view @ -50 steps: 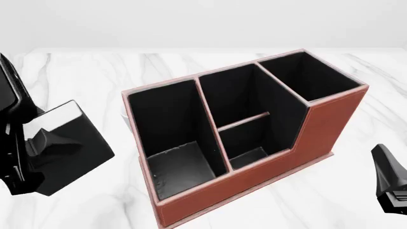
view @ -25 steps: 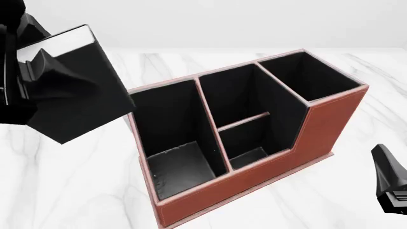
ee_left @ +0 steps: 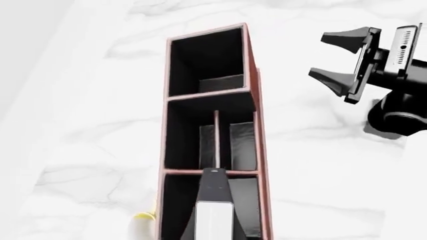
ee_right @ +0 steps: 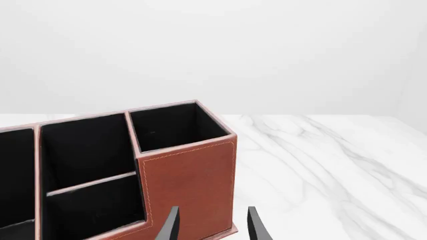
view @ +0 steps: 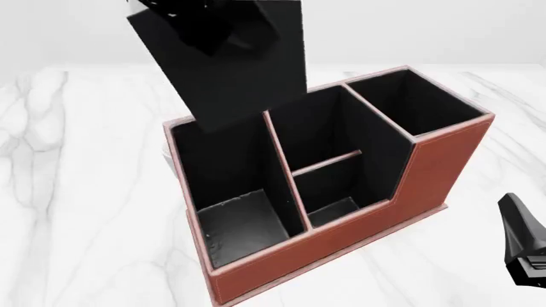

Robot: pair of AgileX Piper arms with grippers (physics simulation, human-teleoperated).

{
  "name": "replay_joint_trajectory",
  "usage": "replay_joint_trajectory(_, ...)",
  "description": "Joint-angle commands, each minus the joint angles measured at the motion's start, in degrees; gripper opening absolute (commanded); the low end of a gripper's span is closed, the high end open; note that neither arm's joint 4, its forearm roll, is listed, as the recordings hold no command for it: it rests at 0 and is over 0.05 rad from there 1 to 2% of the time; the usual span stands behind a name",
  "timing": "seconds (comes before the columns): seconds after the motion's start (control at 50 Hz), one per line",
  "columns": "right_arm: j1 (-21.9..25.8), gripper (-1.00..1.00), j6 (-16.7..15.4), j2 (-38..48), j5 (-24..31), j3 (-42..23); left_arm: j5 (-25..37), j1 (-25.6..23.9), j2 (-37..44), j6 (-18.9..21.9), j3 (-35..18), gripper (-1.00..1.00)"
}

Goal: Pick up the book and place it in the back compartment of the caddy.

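The book, a thin black hardcover, hangs upright in the air above the left end section of the caddy. My left gripper is shut on the book's top edge, black against black. Looking down in the left wrist view, the book's white page edge lies over the nearest section of the reddish-brown caddy. My right gripper stands open and empty just in front of the caddy's tall end wall. It also shows at the lower right of the front view and in the left wrist view.
A small yellow and white object lies on the white marble table against the caddy's far long side. The caddy's front wall steps down at its middle sections.
My left arm has carried the book up from low on the left and rightward, to above the caddy's left section. The right arm has not moved.
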Motion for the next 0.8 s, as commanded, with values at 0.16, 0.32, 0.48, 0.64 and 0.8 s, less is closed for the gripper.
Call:
replay_joint_trajectory(0.16, 0.0, 1.0, 0.0, 0.0, 0.0, 0.0, -2.9, -3.9, 13.6, -2.6, -8.9, -1.0)
replay_joint_trajectory(0.32, 0.0, 1.0, 0.0, 0.0, 0.0, 0.0, -8.3, -4.4, 15.9, -3.5, -6.0, -1.0)
replay_joint_trajectory(0.48, 0.0, 1.0, 0.0, 0.0, 0.0, 0.0, -12.6, -5.0, 16.7, -4.3, -2.6, -1.0)
replay_joint_trajectory(0.64, 0.0, 1.0, 0.0, 0.0, 0.0, 0.0, -16.4, -5.4, 16.9, -5.5, 0.8, -1.0)
replay_joint_trajectory(0.8, 0.0, 1.0, 0.0, 0.0, 0.0, 0.0, -20.5, -5.5, 16.4, -6.0, 5.8, -1.0)
